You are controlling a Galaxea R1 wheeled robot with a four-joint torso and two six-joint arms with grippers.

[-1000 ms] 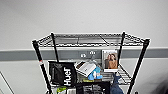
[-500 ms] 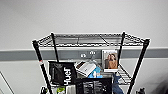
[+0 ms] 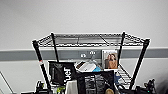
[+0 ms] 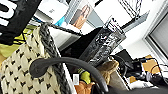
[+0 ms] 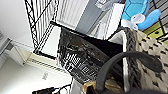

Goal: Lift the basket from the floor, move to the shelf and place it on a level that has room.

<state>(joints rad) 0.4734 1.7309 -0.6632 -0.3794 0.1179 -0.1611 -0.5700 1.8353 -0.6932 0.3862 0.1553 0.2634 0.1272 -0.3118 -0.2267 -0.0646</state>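
A cream woven basket [image 4: 22, 72] hangs raised before the shelf [image 3: 90, 41], below its bare top level [image 3: 82, 39]. It looks light but loaded; its black loop handles [image 5: 120, 62] suit gripping. Both claws are pinching them

The shelf [image 3: 90, 42] is cut off below; the basket [image 4: 22, 72] shows only partly.
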